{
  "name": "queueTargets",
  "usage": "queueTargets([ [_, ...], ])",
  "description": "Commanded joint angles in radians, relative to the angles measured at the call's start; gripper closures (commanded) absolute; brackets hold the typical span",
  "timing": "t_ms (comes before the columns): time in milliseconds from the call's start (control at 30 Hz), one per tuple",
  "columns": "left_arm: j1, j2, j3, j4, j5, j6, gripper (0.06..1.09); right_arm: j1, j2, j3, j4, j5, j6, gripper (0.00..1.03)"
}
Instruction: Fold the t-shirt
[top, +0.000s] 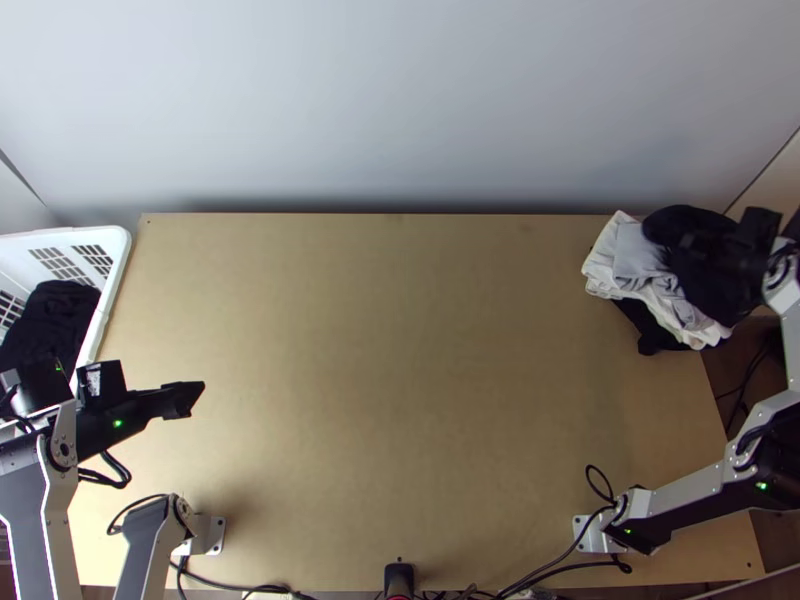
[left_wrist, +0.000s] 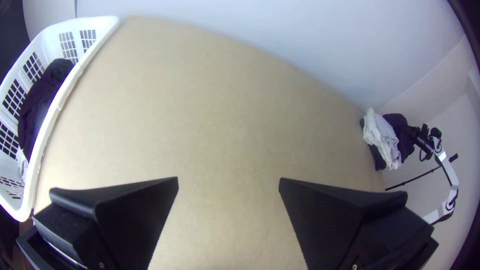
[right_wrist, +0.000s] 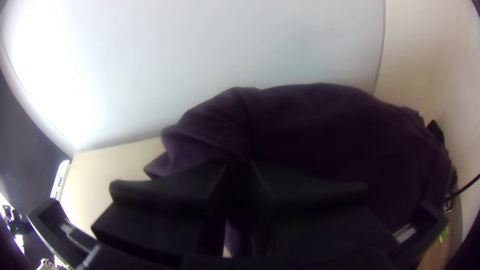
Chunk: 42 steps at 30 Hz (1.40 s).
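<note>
Topping the pile: a dark garment (top: 705, 270), bunched and loosely heaped; you have it at the right rear of the counter (top: 400, 350).
Its look: plain, deep purple in your right wrist view, with a rounded upper outline, soft creases and a folded-over part at one side; you cannot tell which part of the garment that is.
Right end effector (top: 692, 245): over the pile, grasping the dark garment, its fingers close together with cloth between them; which part is pinched, you cannot tell.
Left end effector (top: 190, 395): released, over the counter near the basket; in the left wrist view you see its fingers spread wide apart.
Rest of the pile: light grey cloth (top: 640, 255) and off-white cloth (top: 601, 272), crumpled against your dark garment, with a black cloth (top: 652, 340) poking out underneath.
White basket (top: 122, 250): at your counter's left edge, holding bunched dark laundry (top: 52, 312).
</note>
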Motion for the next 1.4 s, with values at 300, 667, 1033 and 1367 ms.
queueTargets([
  [300,0.002,-0.014,-0.017,-0.002,0.011,0.000,0.10,0.025,-0.099,-0.312,0.075,0.040,-0.037,0.28],
  [667,-0.002,-0.002,0.003,0.018,0.016,-0.020,0.10,0.039,-0.246,-0.177,0.015,0.018,-0.010,0.04],
  [1033,-0.002,-0.014,-0.002,0.013,0.016,-0.037,0.10,0.067,-0.157,-0.134,0.073,0.012,0.001,0.04],
  [1367,-0.001,-0.091,0.001,-0.062,0.010,-0.050,0.10,0.033,0.106,-0.159,0.113,0.014,-0.074,0.04],
])
